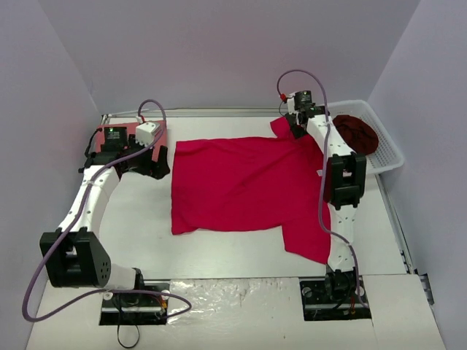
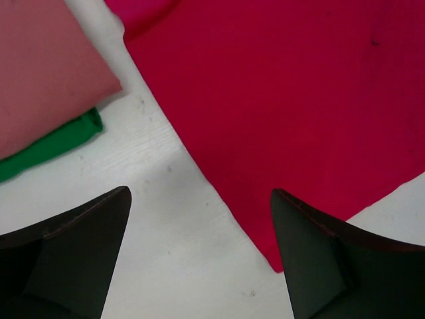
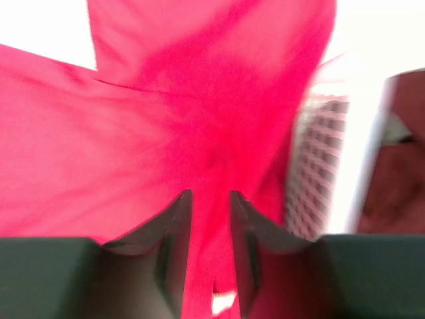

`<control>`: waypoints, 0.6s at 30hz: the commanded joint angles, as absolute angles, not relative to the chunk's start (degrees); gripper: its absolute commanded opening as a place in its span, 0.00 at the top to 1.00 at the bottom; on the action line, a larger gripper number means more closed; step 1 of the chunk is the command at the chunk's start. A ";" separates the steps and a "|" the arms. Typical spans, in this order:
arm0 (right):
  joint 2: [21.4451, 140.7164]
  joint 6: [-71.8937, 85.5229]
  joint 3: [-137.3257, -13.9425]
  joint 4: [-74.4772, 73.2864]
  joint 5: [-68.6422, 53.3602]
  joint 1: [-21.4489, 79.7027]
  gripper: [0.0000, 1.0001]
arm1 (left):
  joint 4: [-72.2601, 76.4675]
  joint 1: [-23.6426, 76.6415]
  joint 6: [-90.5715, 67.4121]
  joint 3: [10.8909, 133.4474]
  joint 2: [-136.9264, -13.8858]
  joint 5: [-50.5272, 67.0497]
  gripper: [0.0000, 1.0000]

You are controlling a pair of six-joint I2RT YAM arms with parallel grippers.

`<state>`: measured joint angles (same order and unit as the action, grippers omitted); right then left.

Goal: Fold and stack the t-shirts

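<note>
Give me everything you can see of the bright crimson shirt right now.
The crimson t-shirt is soft, lightly creased cloth spread flat on the table, hem leftward, sleeves rightward. The near sleeve lies flat; the far one sits under the right tool, fingers narrowly apart over it; grip unclear. The right arm crosses its neck end.

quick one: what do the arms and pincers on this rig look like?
The left arm and right arm have white links with chunky black joint housings. A lilac cable loops loosely along each. The left pincer and right pincer each have two dark, tapered, wedge-shaped fingers.
</note>
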<state>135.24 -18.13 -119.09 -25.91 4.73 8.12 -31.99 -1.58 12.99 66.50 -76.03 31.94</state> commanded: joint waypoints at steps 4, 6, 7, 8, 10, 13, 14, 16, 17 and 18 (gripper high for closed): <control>115.86 -18.72 -113.31 -28.30 0.62 9.14 0.66 | -29.09 5.70 8.97 77.78 -86.38 35.16 0.61; 111.13 -20.81 -109.44 -29.78 -2.53 9.14 0.71 | -29.44 8.87 8.79 80.24 -91.48 34.89 0.83; 109.35 -21.44 -105.16 -30.32 -3.07 9.05 0.79 | -29.79 9.57 8.44 81.11 -93.15 35.41 0.97; 107.68 -22.05 -102.86 -31.28 -3.51 9.05 0.83 | -29.88 10.54 7.74 82.86 -96.64 35.85 0.98; 102.32 -23.02 -95.76 -31.73 -4.83 8.97 0.97 | -30.06 11.07 6.69 84.54 -101.39 38.39 0.98; 95.90 -23.64 -88.97 -31.73 -6.32 8.88 1.00 | -29.27 11.34 4.49 86.92 -104.84 39.72 0.98; 94.67 -23.82 -85.38 -31.64 -6.33 8.79 1.00 | -29.01 11.42 4.22 87.27 -106.68 39.03 0.98; 92.20 -23.82 -82.72 -31.64 -5.89 8.79 1.00 | -28.13 11.69 3.08 88.15 -108.19 37.36 0.98; 91.76 -23.56 -80.88 -31.64 -5.71 8.70 1.00 | -28.04 11.78 2.82 88.59 -109.76 36.31 0.98; 91.15 -23.38 -80.08 -31.64 -5.71 8.79 1.00 | -27.95 11.69 2.38 89.03 -110.56 34.82 0.98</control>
<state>93.86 -22.79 -82.56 -29.95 -4.80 8.99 -29.26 11.90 4.86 85.21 -111.07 36.45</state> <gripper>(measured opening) 0.001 0.027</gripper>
